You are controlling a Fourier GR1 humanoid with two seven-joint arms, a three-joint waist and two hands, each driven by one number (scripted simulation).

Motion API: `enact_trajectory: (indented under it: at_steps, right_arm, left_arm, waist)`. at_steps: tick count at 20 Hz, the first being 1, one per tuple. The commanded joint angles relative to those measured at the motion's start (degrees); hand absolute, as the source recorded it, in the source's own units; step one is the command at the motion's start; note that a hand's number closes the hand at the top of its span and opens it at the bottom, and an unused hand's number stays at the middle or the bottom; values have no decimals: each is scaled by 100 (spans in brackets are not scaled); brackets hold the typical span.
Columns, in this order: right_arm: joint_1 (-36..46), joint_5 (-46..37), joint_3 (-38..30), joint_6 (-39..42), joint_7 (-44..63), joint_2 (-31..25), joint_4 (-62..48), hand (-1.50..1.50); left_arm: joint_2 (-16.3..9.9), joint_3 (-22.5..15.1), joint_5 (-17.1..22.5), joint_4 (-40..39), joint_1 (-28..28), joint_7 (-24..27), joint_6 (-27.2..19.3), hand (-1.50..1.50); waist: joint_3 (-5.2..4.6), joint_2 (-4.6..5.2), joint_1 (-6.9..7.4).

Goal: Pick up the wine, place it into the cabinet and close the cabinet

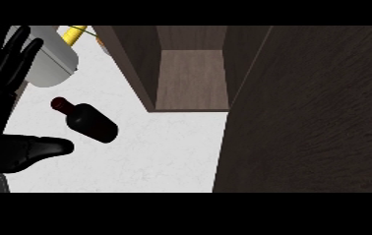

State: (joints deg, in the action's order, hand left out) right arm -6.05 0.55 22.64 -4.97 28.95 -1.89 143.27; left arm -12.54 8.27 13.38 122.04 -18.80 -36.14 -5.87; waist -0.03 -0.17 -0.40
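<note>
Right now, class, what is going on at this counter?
Nothing is being held yet. The wine bottle stands on the white counter, left of the open cabinet, whose door is swung wide at the right. The left hand shows at the left edge, fingers straight and up, apart from the bottle. The bottle has not gone into the cabinet.

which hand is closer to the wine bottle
Left. The left hand is raised, open, just left of the wine bottle. The right hand is out of view.
</note>
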Motion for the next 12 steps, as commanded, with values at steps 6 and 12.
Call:
enact_trajectory:
  at_steps: [6,12]
  right_arm:
    - [-213,-599,381,-337,812,-339,1433,-150]
    - [88,-868,583,-591,973,-426,1297,-150]
  left_arm:
    - [-61,39,-156,-87,71,-107,-59,-150]
    - [-317,563,203,-710,5,212,263,-150]
  waist:
    - [-2,-22,-45]
    - [-7,-22,-48]
